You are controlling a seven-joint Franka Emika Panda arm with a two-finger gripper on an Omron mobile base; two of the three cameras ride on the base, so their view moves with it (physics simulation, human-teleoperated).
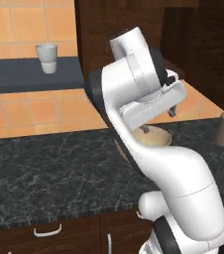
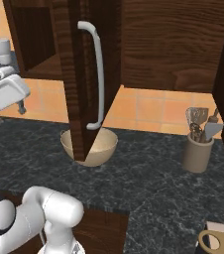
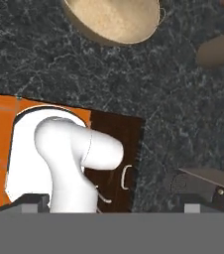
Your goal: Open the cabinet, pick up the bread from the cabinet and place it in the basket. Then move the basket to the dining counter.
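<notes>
Basket (image 3: 111,20) on black counter (image 3: 59,64), well apart from open claw (image 3: 111,206).

The cabinet (image 2: 79,74) door stands swung open at the frame's centre, its silver bar handle (image 2: 97,74) facing the camera and its lower corner overlapping the basket (image 2: 101,144) on the black speckled desk (image 2: 148,183). At right, a tan holder of utensils (image 2: 198,151) stands well apart from the basket. A white cup (image 2: 1,49) sits at upper left, with the arm's white hand just below it at the left edge.

Glossy white arm (image 1: 178,183), smooth rounded links, black bands at the joints; boxy white hand, small dark-grey fingers (image 1: 173,110) below
</notes>
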